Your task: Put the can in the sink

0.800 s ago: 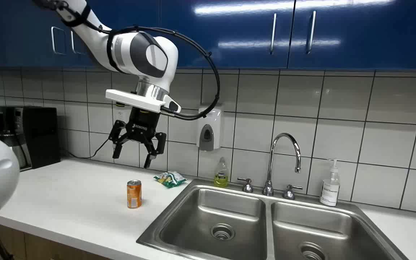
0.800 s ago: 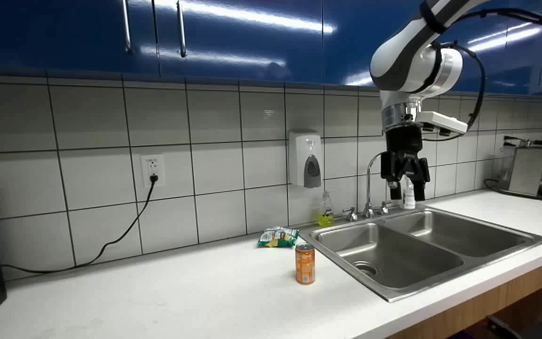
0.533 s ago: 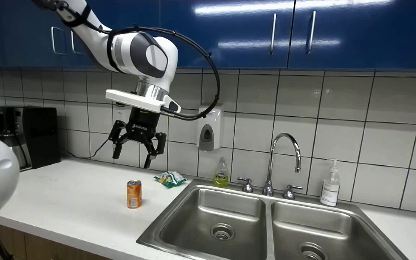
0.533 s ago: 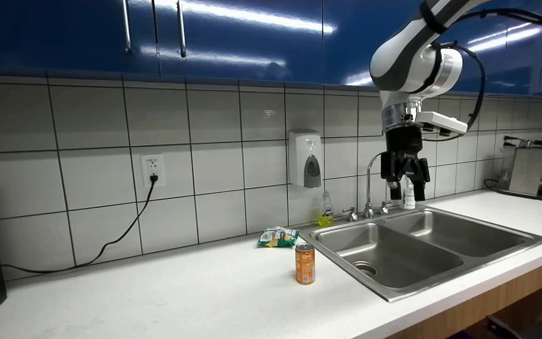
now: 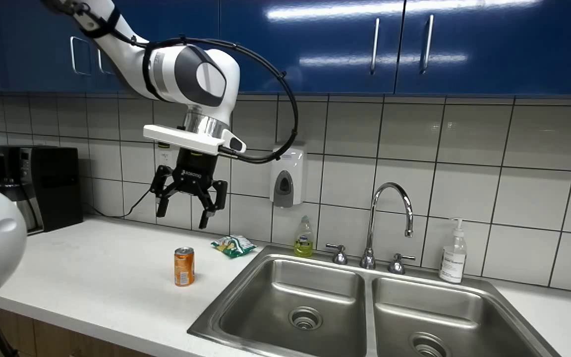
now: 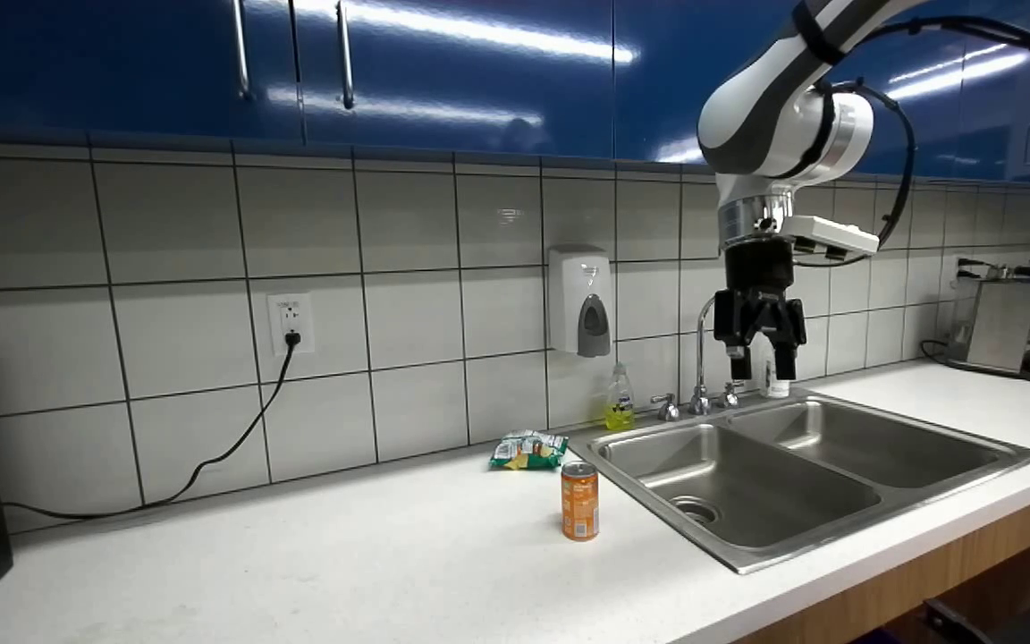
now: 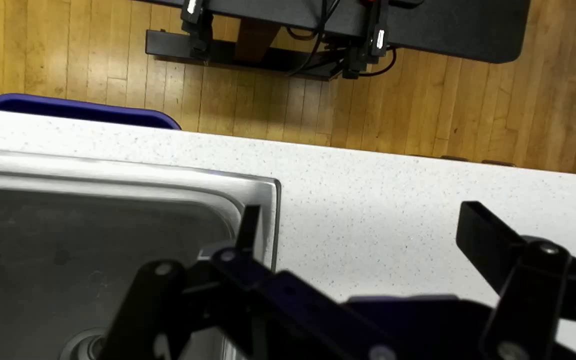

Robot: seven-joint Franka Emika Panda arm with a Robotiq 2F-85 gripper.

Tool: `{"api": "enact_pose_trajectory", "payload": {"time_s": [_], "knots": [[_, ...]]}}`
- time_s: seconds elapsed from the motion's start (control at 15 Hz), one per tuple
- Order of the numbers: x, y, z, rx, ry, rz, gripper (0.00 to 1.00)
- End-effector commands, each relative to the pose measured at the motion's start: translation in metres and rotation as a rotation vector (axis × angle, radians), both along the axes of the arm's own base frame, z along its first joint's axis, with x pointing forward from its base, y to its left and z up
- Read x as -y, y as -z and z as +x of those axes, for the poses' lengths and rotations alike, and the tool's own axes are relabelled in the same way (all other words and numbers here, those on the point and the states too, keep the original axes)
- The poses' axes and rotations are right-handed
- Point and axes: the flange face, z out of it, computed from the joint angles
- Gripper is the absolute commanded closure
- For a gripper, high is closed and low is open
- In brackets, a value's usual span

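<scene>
Orange can (image 5: 184,267) stands upright left of the sink (image 5: 370,307)

Silver-topped and printed with pale markings, it rests on the white counter (image 5: 92,263), near a green snack bag (image 5: 233,246) on its far side. The gripper (image 5: 182,219) hangs in the air, jaws spread wide. White tiles (image 5: 350,181) rise behind, beneath glossy blue cabinets (image 5: 310,37).

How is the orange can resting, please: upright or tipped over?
Upright: in both exterior views, the can stands on the white counter, its metallic top facing up.
</scene>
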Motion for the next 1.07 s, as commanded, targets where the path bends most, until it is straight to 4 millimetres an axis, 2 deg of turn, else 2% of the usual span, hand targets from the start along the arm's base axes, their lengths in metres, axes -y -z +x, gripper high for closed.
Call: {"api": "enact_pose_trajectory", "payload": {"time_s": [0.0, 0.27, 0.67, 0.87, 1.0], "knots": [[-0.022, 0.002, -0.006, 0.055, 0.009, -0.021, 0.00], [-0.044, 0.012, -0.007, 0.112, 0.018, -0.052, 0.00], [-0.095, 0.030, 0.013, 0.161, -0.034, -0.084, 0.00], [-0.117, 0.056, 0.029, 0.173, -0.064, -0.097, 0.00], [-0.123, 0.074, 0.042, 0.180, -0.076, -0.106, 0.00]]}}
